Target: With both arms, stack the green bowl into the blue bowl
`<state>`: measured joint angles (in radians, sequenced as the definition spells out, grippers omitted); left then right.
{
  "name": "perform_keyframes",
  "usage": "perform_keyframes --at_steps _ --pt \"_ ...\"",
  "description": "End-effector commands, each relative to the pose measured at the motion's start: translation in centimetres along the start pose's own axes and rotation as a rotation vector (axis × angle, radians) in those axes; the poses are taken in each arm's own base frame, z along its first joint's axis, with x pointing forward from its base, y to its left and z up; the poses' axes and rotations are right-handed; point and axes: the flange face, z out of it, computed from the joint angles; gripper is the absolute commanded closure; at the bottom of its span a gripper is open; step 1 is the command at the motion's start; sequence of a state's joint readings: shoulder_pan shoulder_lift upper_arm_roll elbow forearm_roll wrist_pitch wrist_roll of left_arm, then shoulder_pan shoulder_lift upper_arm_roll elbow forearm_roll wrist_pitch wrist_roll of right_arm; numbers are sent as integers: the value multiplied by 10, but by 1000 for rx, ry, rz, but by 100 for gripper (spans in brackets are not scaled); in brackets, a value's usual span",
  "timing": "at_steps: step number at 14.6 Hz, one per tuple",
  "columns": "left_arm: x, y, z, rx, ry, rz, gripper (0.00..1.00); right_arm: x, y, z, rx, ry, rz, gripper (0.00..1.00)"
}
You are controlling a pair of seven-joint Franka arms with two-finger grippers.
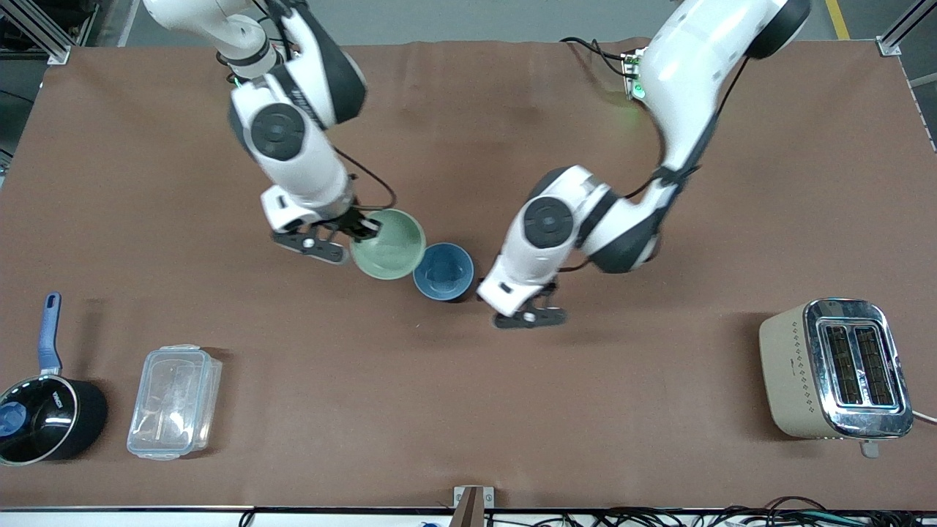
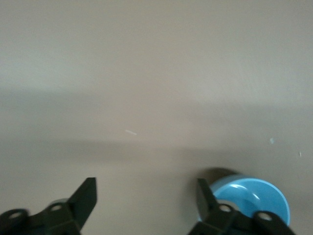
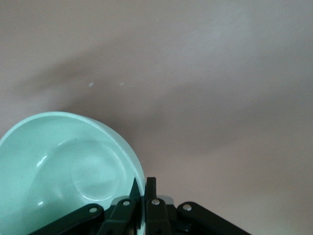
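Front view entry. Green bowl [image 1: 389,244]: small, glossy, rigid, likely light but slippery and breakable if dropped; best taken by the rim, as it is now. It hangs tilted, overlapping the edge of the blue bowl [image 1: 443,272], which sits on the brown table [image 1: 468,410] near the middle.

Right gripper [image 1: 364,228]: fingers pinched together on the green bowl's rim, one inside and one outside, wrist angled down from the right arm's end.

Left gripper [image 1: 528,316]: fingers spread apart, holding nothing, well above the table just beside the blue bowl, forearm bent steeply down.

Judgement: the thin rim pinch could let the bowl swing or slip.
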<state>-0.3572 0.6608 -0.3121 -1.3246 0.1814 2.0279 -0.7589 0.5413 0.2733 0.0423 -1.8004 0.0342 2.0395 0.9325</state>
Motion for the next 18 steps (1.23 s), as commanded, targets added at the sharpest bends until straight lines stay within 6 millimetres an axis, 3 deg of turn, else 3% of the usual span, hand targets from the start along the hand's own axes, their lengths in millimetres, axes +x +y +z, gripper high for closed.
perform_keyframes --at_steps 1,2,4,8,9,10,13,18 --pt "19 -76 -95 71 39 0 0 -8 -48 38 -28 -23 52 100" --pt "32 -110 -128 65 66 -14 0 -23 -63 52 -31 -23 46 100" --pt "38 -161 -174 82 64 -6 0 -26 -72 66 -13 -5 70 100" --pt "42 -258 -233 55 19 55 0 -24 -72 82 -19 -8 74 100" --pt "46 -294 -239 39 -4 87 0 -20 -70 88 -27 -13 81 100" --pt "47 -313 -245 38 -5 142 0 -15 -67 92 -29 -15 89 100" --pt "27 -327 -291 68 41 206 0 -14 -65 105 -43 -24 93 100" --pt "-21 -322 -321 105 4 220 0 -15 -62 124 -31 -26 101 100"
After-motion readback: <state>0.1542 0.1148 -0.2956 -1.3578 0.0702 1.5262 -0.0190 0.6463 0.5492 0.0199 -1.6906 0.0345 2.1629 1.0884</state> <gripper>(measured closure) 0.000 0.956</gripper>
